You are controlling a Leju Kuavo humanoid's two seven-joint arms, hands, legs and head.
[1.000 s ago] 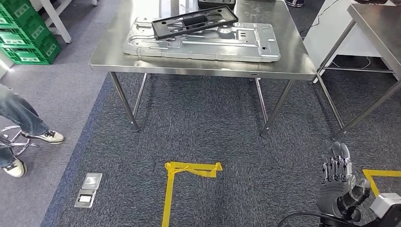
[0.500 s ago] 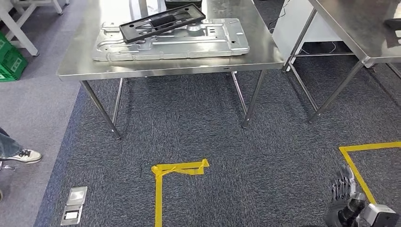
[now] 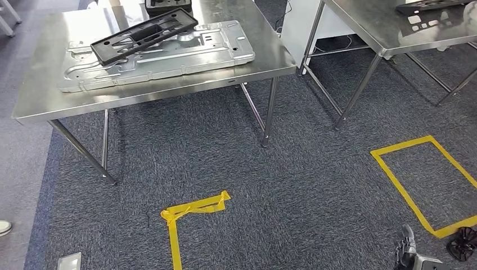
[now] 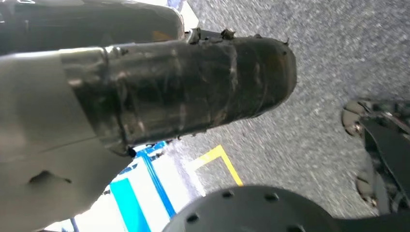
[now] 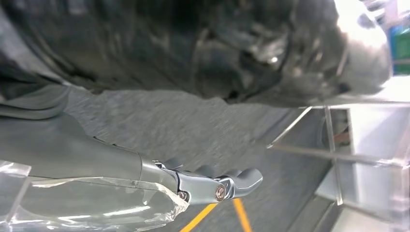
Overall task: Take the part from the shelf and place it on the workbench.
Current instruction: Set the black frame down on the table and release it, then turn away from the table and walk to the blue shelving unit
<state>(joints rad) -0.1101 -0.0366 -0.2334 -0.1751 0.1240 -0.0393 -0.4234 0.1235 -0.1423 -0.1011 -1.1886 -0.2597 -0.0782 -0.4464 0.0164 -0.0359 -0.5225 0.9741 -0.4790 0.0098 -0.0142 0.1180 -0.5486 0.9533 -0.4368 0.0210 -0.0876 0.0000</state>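
The black part [image 3: 144, 35], a long slotted frame, lies tilted across a large pressed metal panel [image 3: 157, 55] on the steel workbench [image 3: 34, 104]. It is well apart from both hands.

The right hand [image 3: 406, 254] hangs low near the floor beside the robot's body. In the right wrist view its fingers [image 5: 232, 182] extend nearly straight with nothing between them.

Left hand [image 4: 183, 87]: a dark wrapped form close to the lens; finger position cannot be determined.

The floor is dark grey carpet [image 3: 270, 185] marked with a yellow tape corner [image 3: 191, 209] and a yellow tape rectangle [image 3: 394, 169]. A second steel table [image 3: 371, 28] stands to the right, carrying another dark flat piece [image 3: 430, 5].
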